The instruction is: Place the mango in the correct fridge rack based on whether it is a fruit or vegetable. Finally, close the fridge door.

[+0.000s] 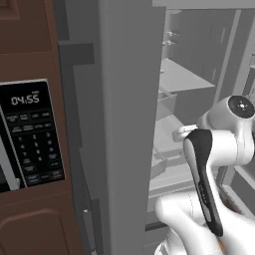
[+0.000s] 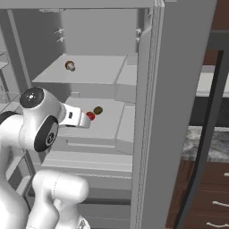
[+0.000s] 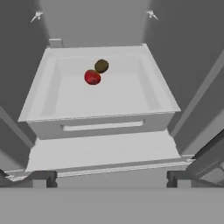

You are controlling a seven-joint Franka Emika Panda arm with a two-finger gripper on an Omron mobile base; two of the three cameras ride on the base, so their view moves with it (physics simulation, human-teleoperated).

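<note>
Mango [image 2: 91,116] in the right base view sits in a grey fridge drawer [image 2: 112,127], red and small, beside a brown fruit [image 2: 98,110]; the fridge door [image 2: 179,89] stands open. In the hand view the mango [image 3: 92,77] looks smooth, firm and light, best pinched across its middle. The claw [image 3: 109,178] is spread apart and empty.

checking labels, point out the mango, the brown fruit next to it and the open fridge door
mango [image 3: 92,77]: hand view, middle of its red skin.
brown fruit [image 3: 101,66]: hand view, its centre.
fridge door [image 2: 179,89]: right base view, its plain grey face.
</note>
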